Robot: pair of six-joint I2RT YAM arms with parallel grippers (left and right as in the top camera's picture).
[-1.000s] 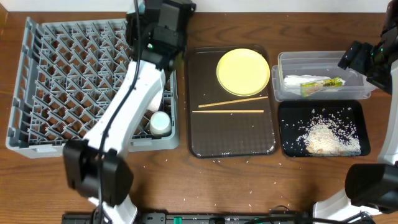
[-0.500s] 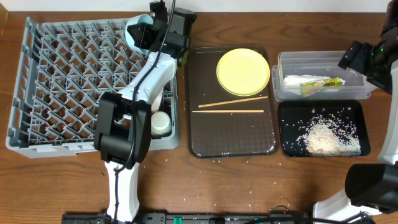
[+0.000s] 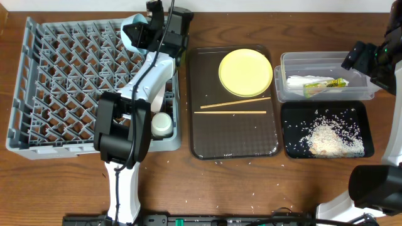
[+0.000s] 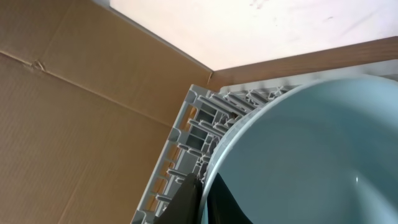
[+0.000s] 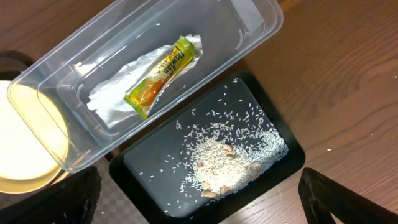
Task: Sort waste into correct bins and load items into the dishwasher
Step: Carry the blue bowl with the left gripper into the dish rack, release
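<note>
Holding: left gripper (image 3: pixel 148 34) is pinched tight on the rim of the light blue bowl (image 3: pixel 134 31). The wrist view shows one dark finger (image 4: pixel 186 205) on each side of the rim.
Bowl location: up over the far right corner of the grey dish rack (image 3: pixel 63 81). It looks tipped on edge and, as far as I can tell, it's not seated between the pegs (image 3: pixel 75 69) yet.
Right gripper (image 3: pixel 357 58): spread wide with nothing in it, hanging above the clear tub (image 3: pixel 289 63).
Waste: snack wrapper (image 5: pixel 160 74) and white paper (image 5: pixel 115 99) are in the clear tub, and the rice (image 3: pixel 326 135) is piled in the black tray (image 3: pixel 289 125).
Left to load: yellow plate (image 3: pixel 245 71) and chopsticks (image 3: pixel 233 108) are lying on the brown serving tray (image 3: pixel 232 141). The white cup (image 3: pixel 161 123) already sits in the rack's near right corner.
How the bowl handles: it looks rigid, smooth and glossy, probably light. I can't tell the material, so I'd treat it as chippable. Slick walls plus a rim pinch mean it could swivel or slip.
Where to hold: the rim, one finger inside and one outside, like now.
Next, my guess: ease it down slowly between the pegs and only let go once it's resting.
</note>
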